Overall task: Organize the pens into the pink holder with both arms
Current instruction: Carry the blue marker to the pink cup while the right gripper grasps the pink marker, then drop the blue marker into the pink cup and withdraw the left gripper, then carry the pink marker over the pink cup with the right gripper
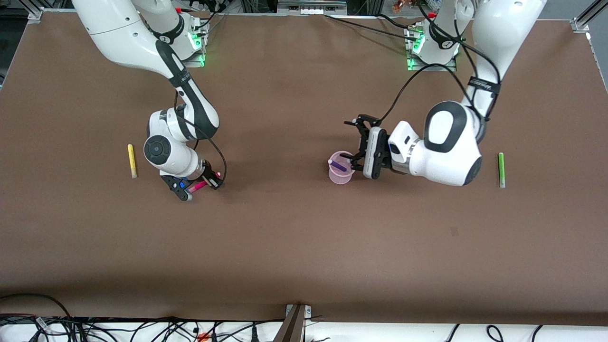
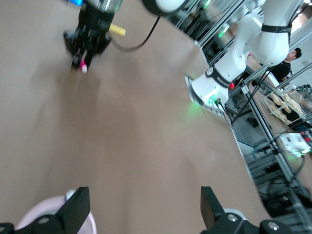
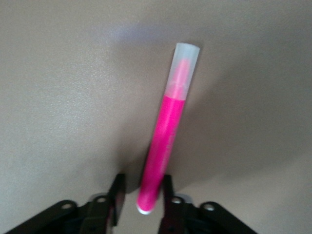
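The pink holder [image 1: 341, 175] stands mid-table with the dark purple pen [image 1: 338, 165] leaning inside it. My left gripper [image 1: 352, 144] is open and empty just beside the holder, one finger by its rim. The holder's edge [image 2: 39, 219] shows by one finger in the left wrist view, where the left gripper [image 2: 144, 202] is wide open. My right gripper [image 1: 197, 186] is low over the table, its fingers around the magenta pink pen [image 3: 165, 141], with a gap at one finger [image 3: 117, 192]. The yellow pen [image 1: 132, 160] and the green pen [image 1: 501, 169] lie on the table.
The yellow pen lies beside the right gripper, toward the right arm's end of the table. The green pen lies toward the left arm's end, past the left arm's wrist. The brown table [image 1: 304, 247] is bare nearer the front camera. Cables hang along its front edge.
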Robot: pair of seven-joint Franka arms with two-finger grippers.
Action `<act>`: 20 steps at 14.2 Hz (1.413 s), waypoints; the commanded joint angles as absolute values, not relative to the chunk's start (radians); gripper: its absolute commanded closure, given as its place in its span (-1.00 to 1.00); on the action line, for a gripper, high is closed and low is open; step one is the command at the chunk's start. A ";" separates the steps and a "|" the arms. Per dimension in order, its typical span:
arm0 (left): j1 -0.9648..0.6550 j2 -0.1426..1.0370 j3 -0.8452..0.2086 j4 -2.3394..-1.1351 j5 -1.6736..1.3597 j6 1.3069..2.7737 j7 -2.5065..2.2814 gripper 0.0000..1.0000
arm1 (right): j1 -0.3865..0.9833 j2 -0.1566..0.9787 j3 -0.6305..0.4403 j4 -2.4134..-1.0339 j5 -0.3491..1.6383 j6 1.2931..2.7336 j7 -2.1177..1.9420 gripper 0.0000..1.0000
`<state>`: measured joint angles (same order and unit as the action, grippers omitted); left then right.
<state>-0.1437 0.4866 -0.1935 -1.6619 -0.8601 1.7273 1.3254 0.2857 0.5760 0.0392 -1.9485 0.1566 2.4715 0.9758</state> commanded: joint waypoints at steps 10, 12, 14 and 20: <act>-0.034 0.408 -0.164 -1.445 -0.089 1.574 0.629 -1.00 | 0.291 0.560 0.072 -1.899 0.195 2.371 0.969 1.00; -0.034 0.408 -0.158 -1.399 0.039 1.606 0.624 -1.00 | 0.291 0.554 0.092 -1.798 0.308 2.216 0.968 1.00; -0.034 0.410 -0.158 -1.358 0.113 1.626 0.624 -1.00 | 0.294 0.554 0.100 -1.689 0.464 2.062 0.989 1.00; -0.031 0.336 -0.161 -1.347 0.104 1.552 0.073 -1.00 | 0.327 0.589 0.211 -1.513 0.832 2.038 1.190 1.00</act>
